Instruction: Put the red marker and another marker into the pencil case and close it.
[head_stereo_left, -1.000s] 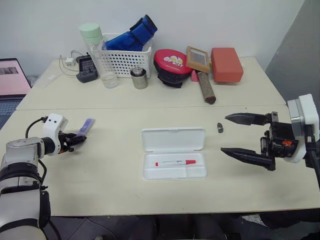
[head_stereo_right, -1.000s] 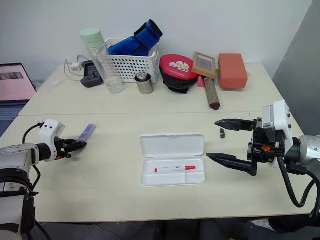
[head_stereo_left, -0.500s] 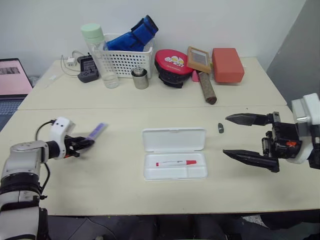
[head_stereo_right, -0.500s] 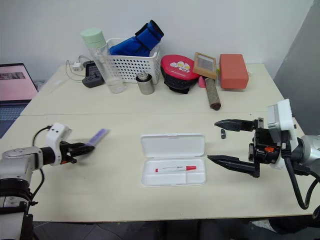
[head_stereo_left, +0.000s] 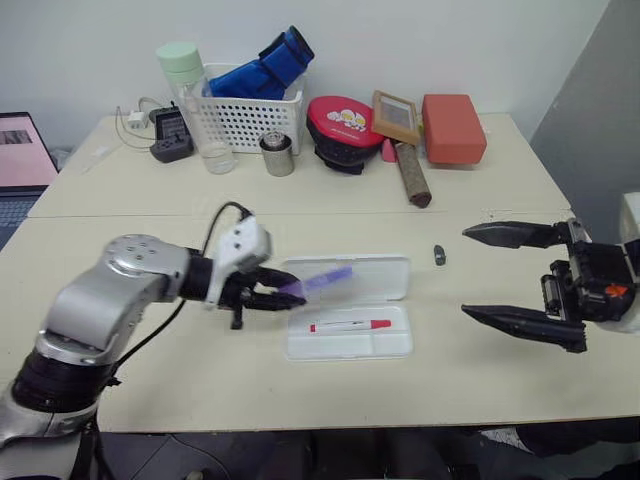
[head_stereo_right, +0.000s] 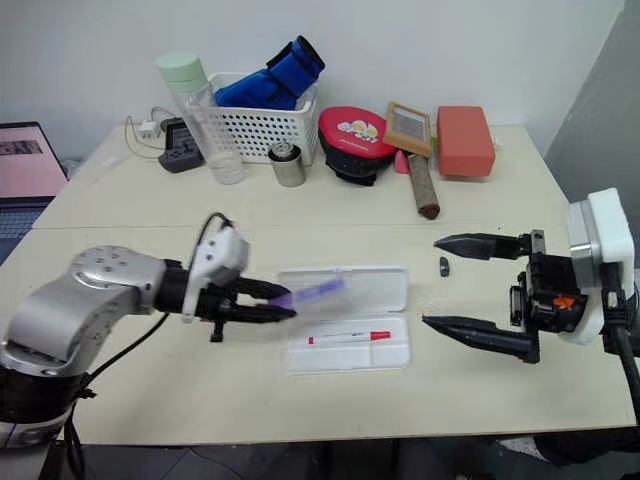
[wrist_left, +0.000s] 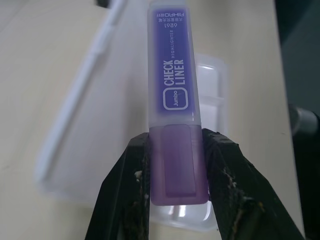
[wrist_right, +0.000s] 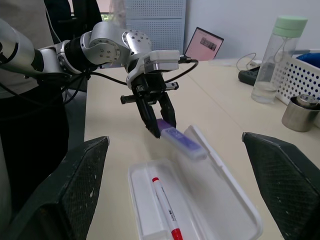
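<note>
Purple marker (head_stereo_left: 323, 280) pinched in left gripper (head_stereo_left: 283, 295) over pencil case (head_stereo_left: 347, 345); lower it beside red marker (head_stereo_left: 350, 326) w/ right gripper (head_stereo_left: 500, 273) wide open, empty.

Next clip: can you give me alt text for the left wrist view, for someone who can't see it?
The left gripper pinches the cap end of the purple marker between its two black fingers, label facing the camera. Behind the marker lies the open white pencil case on the beige table.
</note>
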